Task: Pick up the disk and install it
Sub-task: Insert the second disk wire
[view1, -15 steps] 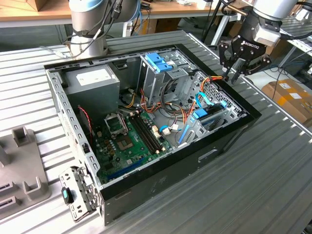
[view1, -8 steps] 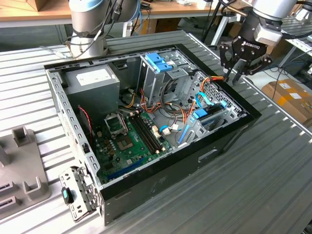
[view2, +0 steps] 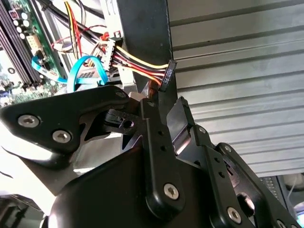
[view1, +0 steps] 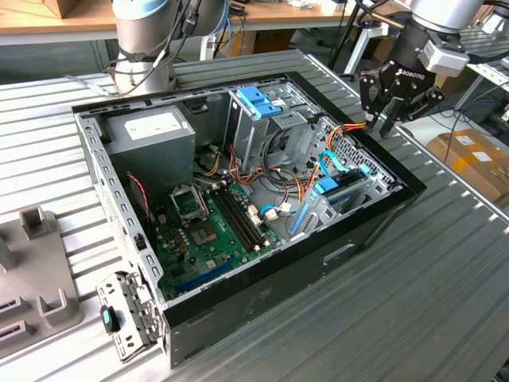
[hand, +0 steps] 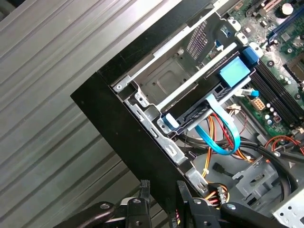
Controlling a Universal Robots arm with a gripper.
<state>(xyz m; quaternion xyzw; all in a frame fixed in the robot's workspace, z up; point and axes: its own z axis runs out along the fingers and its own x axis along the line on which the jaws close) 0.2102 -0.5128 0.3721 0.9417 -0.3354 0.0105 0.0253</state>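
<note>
Claw (view1: 387, 119) above case corner, disk (view1: 343, 189) seated in bay below

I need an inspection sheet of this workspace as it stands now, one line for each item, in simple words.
surface: ribbed metal table, carrying an open computer case.
job's things: light-blue carrier parts sit at the drive bay; whether a drive lies between them, cannot tell.
clutter: grey plastic fixture and a loose metal bracket at the exterior view's left.
grippers: gripper hangs over the case's edge at the exterior view's right, holding nothing seen.
cables: blue flat cable; yellow-red-black wires with a black connector.
surroundings: second arm's base, cardboard box.
</note>
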